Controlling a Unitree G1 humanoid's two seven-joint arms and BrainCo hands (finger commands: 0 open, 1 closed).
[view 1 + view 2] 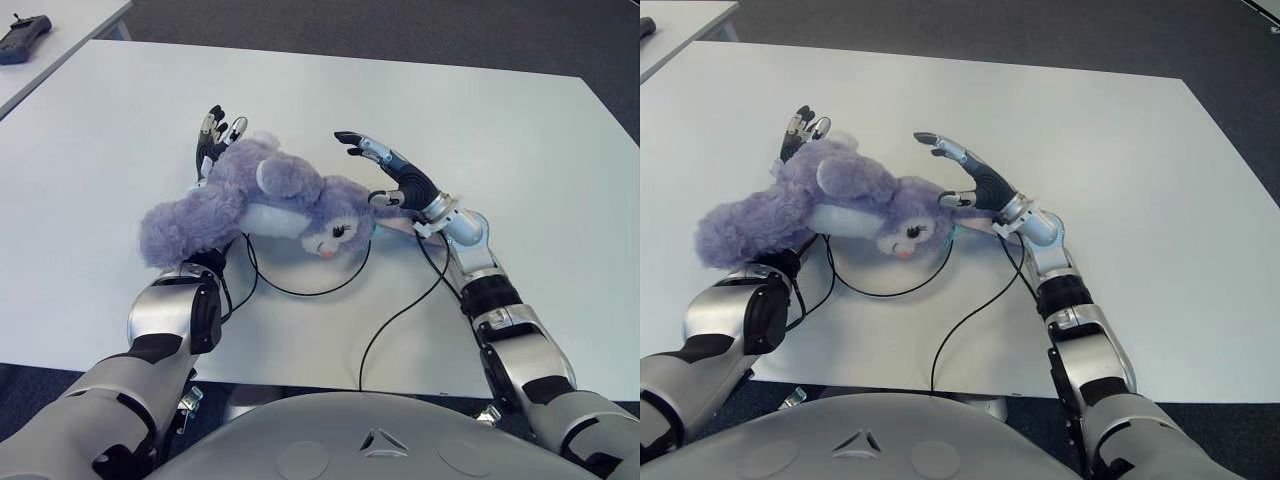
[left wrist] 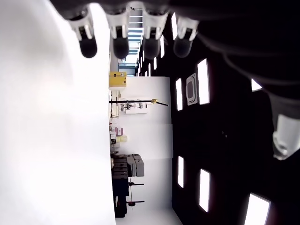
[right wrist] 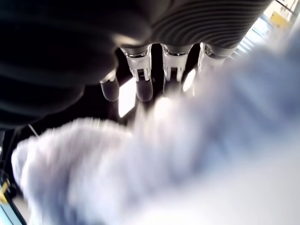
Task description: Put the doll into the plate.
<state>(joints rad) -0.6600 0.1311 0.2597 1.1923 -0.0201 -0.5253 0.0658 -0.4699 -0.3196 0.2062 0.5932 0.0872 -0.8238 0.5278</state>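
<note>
One fluffy lavender plush doll [image 1: 250, 205] with a white face, lying across the left hand [image 1: 213, 140] and forearm above the white tabletop [image 1: 520, 150]. Left fingers extended, not curled round it (wrist view shows them straight). Right hand [image 1: 388, 172] beside the doll's head, fingers spread, touching the fur without clasping. Thin black cable [image 1: 400, 310] loops beneath.

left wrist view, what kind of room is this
Probably a lab or office workspace: white table, dark carpeted floor, shelves of equipment and ceiling light panels in the background. The doll lies between both hands.
</note>
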